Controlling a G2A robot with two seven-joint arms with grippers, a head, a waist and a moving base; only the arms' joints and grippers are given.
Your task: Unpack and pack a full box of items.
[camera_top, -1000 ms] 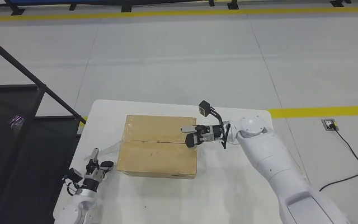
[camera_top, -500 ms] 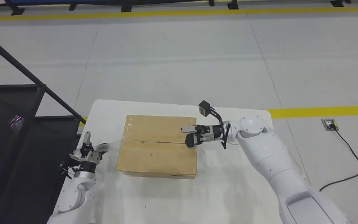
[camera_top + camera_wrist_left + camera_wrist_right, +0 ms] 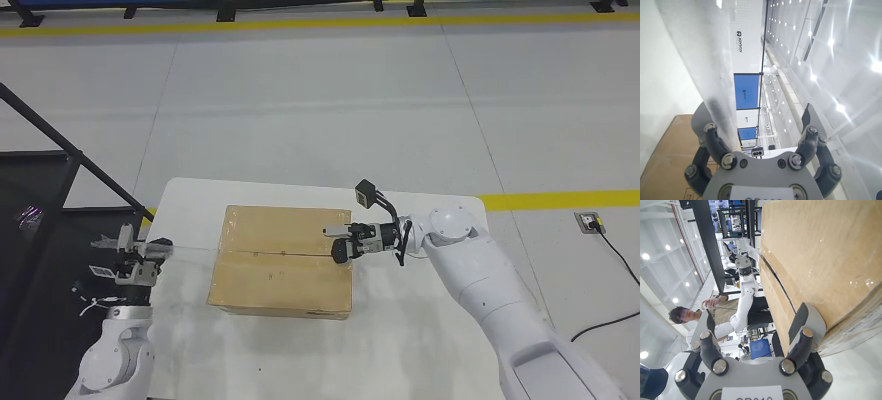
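Cardboard box appears mid-untaping: left claw gapes, tape clinging to it; right claw gapes, bracing box. Next, likely: lift flaps.

Right end effector held wide apart, one finger set against the near edge of a cardboard box, flap seam shown lengthwise, clear tape strip seen off the far end, left end effector placed just beside it.

box: 1 | tape strip: 1 | table: 1 | left claw + right claw: 2
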